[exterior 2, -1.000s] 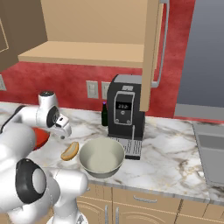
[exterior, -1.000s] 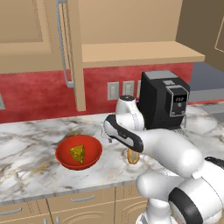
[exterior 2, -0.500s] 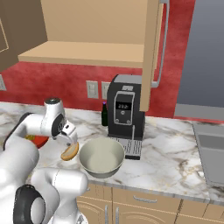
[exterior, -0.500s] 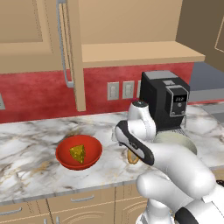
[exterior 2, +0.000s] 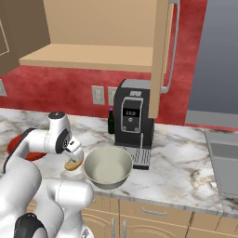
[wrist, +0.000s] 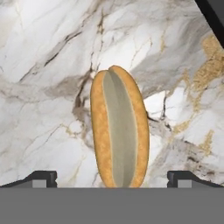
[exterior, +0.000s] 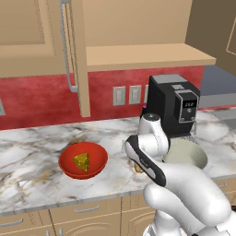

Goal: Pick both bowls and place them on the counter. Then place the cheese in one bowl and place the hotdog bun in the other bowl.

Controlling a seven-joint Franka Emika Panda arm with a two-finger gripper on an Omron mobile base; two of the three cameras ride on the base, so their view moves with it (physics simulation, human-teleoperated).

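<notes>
1. From the left base view, the white marble counter runs across the middle of the scene, with the red bowl standing on it left of centre. The cheese lies inside that red bowl. The grey-green bowl sits further right on the counter, just in front of the black coffee machine, partly hidden by the robot arm. A small bit of the hotdog bun peeks out under the arm, on the counter between the two bowls. A tan wooden shelf hangs above, and wall outlets sit on the red backsplash.

2. From the right base view, the grey-green bowl shows its pale cream inside, and it holds nothing. The hotdog bun lies on the counter just left of that bowl, apart from it. The gripper points down right over the bun. An edge of the red bowl shows behind the arm at far left. A dark bottle stands beside the coffee machine, and a sink lies at the right.

3. From the hand view, the hotdog bun lies lengthwise on the marble counter, split side up with its paler centre showing. The gripper is spread wide, one fingertip on each side of the bun and neither touching it.
</notes>
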